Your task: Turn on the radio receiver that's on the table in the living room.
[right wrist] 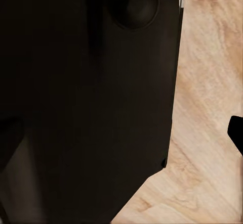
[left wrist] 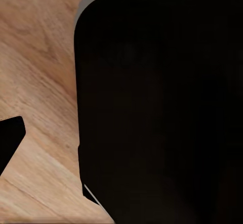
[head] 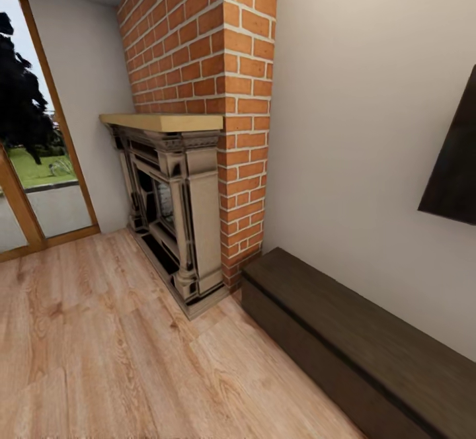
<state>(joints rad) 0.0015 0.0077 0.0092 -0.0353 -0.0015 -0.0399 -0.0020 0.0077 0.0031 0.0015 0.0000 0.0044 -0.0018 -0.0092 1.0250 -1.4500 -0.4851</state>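
Wood plank floor [head: 99, 333] fills our lower frame; largest beyond it, the brick chimney [head: 218, 62], then the dark low cabinet [head: 357, 340] lower right. We judge ourselves in transit, needing to turn toward the radio receiver's table. Gripper states: we cannot tell.

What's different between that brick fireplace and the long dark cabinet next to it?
The fireplace rises tall, its red brick chimney climbing up the wall, while the dark wooden cabinet lies long and low. The fireplace has an ornate pale carved surround under a light wood mantel; the cabinet is plain, with flat, unadorned faces. The fireplace is open at its front; the cabinet looks closed. Both stand on the light wood plank floor against the wall.
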